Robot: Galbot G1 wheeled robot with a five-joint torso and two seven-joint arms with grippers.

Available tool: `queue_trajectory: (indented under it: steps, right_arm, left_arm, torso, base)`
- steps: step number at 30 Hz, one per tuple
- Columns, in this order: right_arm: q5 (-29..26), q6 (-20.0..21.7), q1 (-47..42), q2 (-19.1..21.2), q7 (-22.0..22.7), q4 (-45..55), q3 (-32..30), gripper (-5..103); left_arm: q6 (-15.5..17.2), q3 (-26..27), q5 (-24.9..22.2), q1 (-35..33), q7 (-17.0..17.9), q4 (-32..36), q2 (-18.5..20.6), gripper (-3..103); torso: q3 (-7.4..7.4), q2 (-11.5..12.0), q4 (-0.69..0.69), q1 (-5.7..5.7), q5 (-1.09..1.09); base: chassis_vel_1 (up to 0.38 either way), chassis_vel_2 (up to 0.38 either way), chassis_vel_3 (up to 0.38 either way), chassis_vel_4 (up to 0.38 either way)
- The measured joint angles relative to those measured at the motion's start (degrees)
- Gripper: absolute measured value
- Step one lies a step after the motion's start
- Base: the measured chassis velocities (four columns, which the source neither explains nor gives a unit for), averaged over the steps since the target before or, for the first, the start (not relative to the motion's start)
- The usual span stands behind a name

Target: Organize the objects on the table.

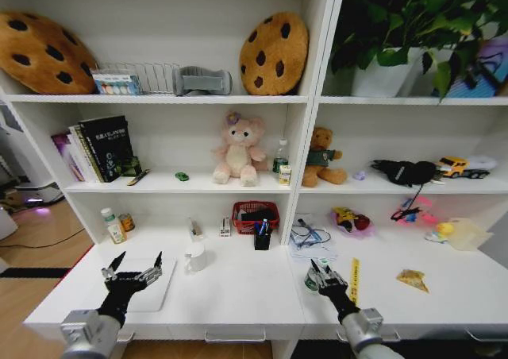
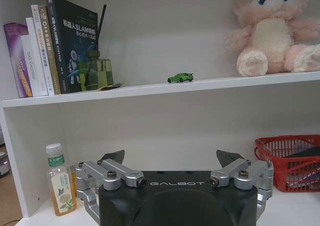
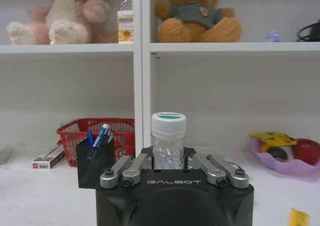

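The right gripper (image 1: 321, 273) pinches a small clear jar (image 3: 168, 141) with a white, green-topped lid, held upright just above the white desk (image 1: 238, 291), right of centre and near the front edge. The left gripper (image 1: 136, 267) hovers with fingers spread wide over a pale flat slab on the desk's left side, holding nothing. The green toy car (image 2: 180, 77) sits on the shelf above, left of the pink bear (image 1: 236, 149); pens stand in a black cup (image 1: 262, 236) beside the red basket (image 1: 255, 214). To carry the jar well, it should stay vertical and firmly clamped at the body, clear of the cup and basket, and be set down fully before release.
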State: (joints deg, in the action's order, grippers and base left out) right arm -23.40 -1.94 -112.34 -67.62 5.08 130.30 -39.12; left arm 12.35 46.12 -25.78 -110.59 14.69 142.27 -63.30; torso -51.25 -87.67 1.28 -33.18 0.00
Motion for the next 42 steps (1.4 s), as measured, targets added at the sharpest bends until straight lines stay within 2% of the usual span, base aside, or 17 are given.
queue_trajectory:
  steps: [1, 3, 4, 7, 8, 10, 11, 12, 14, 15, 17, 21, 23, 31, 34, 38, 42]
  right_arm:
    - [0.0, 0.0, 0.0, 0.0, 0.0, 0.0, 0.0, 26]
    - [-0.8, -4.7, -11.0, -2.6, -1.3, 3.6, -5.4, 26]
    - [-0.8, -4.7, -11.0, -2.6, -1.3, 3.6, -5.4, 26]
    - [-0.3, -17.6, -22.2, -4.2, -7.9, 2.0, -10.5, 26]
    - [-0.3, -17.6, -22.2, -4.2, -7.9, 2.0, -10.5, 26]
    - [1.6, -27.6, -27.2, -5.7, -11.0, -2.6, -11.2, 26]
    - [1.6, -27.6, -27.2, -5.7, -11.0, -2.6, -11.2, 26]
    - [3.1, -31.9, -29.0, -6.4, -12.3, -5.9, -10.7, 26]
    - [5.7, -37.0, -29.7, -6.9, -13.9, -13.4, -8.9, 26]
    - [5.7, -37.0, -29.7, -6.9, -13.9, -13.4, -8.9, 26]
    - [8.2, -39.7, -26.3, -6.7, -14.6, -23.6, -7.3, 26]
    - [9.9, -39.8, -20.1, -6.1, -14.8, -33.2, -6.5, 26]
    - [9.9, -37.1, -11.6, -5.1, -15.1, -43.6, -5.6, 26]
    - [6.2, -29.6, 6.9, -3.8, -15.4, -61.5, -1.2, 26]
    - [9.9, -28.3, 17.7, -4.6, -15.2, -72.4, 0.8, 26]
    - [11.4, -28.1, 22.9, -4.7, -14.7, -77.1, 1.8, 26]
    - [13.5, -27.4, 33.5, -5.3, -13.2, -89.4, 4.0, 26]
  left_arm:
    - [0.0, 0.0, 0.0, 0.0, 0.0, 0.0, 0.0, 100]
    - [0.0, 0.0, 0.0, 0.0, 0.0, 0.0, 0.0, 100]
    - [0.0, 0.0, 0.0, 0.0, 0.0, 0.0, 0.0, 100]
    - [0.0, 0.0, 0.0, 0.0, 0.0, 0.0, 0.0, 100]
    - [0.0, 0.0, 0.0, 0.0, 0.0, 0.0, 0.0, 100]
    - [0.0, 0.0, 0.0, 0.0, 0.0, 0.0, 0.0, 100]
    - [0.0, 0.0, 0.0, 0.0, 0.0, 0.0, 0.0, 100]
    - [0.0, 0.0, 0.0, 0.0, 0.0, 0.0, 0.0, 100]
    - [0.0, 0.0, 0.0, 0.0, 0.0, 0.0, 0.0, 100]
    - [0.0, 0.0, 0.0, 0.0, 0.0, 0.0, 0.0, 100]
    - [0.0, 0.0, 0.0, 0.0, 0.0, 0.0, 0.0, 100]
    - [0.0, 0.0, 0.0, 0.0, 0.0, 0.0, 0.0, 100]
    - [0.0, 0.0, 0.0, 0.0, 0.0, 0.0, 0.0, 100]
    - [0.0, 0.0, 0.0, 0.0, 0.0, 0.0, 0.0, 100]
    - [0.0, 0.0, 0.0, 0.0, 0.0, 0.0, 0.0, 100]
    - [0.0, 0.0, 0.0, 0.0, 0.0, 0.0, 0.0, 100]
    - [0.0, 0.0, 0.0, 0.0, 0.0, 0.0, 0.0, 100]
  torso:
    - [0.0, 0.0, 0.0, 0.0, 0.0]
    - [0.0, 0.0, 0.03, 0.01, -0.02]
    - [0.0, 0.0, 0.03, 0.01, -0.02]
    - [0.01, 0.0, 0.01, 0.02, -0.03]
    - [0.01, 0.0, 0.01, 0.02, -0.03]
    - [0.0, 0.0, 0.02, 0.01, 0.0]
    - [0.0, 0.0, 0.02, 0.01, 0.0]
    - [0.0, 0.0, 0.03, 0.01, -0.01]
    - [0.0, 0.0, 0.02, 0.01, 0.0]
    - [0.0, 0.0, 0.02, 0.01, 0.0]
    - [0.0, 0.0, 0.04, 0.02, -0.01]
    - [0.0, 0.0, 0.03, 0.02, 0.03]
    - [-0.01, 0.0, 0.03, 0.01, 0.01]
    - [-0.02, 0.0, 0.0, 0.0, 0.01]
    - [-0.02, 0.0, 0.03, 0.0, 0.02]
    - [-0.02, 0.0, 0.0, 0.0, 0.01]
    - [-0.03, 0.0, 0.02, -0.01, 0.0]
  base:
    - [0.0, 0.0, 0.0, 0.0]
    - [0.0, 0.0, 0.0, 0.0]
    - [0.0, 0.0, 0.0, 0.0]
    - [0.0, 0.0, 0.0, 0.0]
    - [0.0, 0.0, 0.0, 0.0]
    - [0.0, 0.0, 0.0, 0.0]
    - [0.0, 0.0, 0.0, 0.0]
    - [0.0, 0.0, 0.0, 0.0]
    - [0.0, 0.0, 0.0, 0.0]
    - [0.0, 0.0, 0.0, 0.0]
    - [0.0, 0.0, 0.0, 0.0]
    - [0.0, 0.0, 0.0, 0.0]
    - [0.0, 0.0, 0.0, 0.0]
    - [0.0, 0.0, 0.0, 0.0]
    - [0.0, 0.0, 0.0, 0.0]
    - [0.0, 0.0, 0.0, 0.0]
    - [0.0, 0.0, 0.0, 0.0]
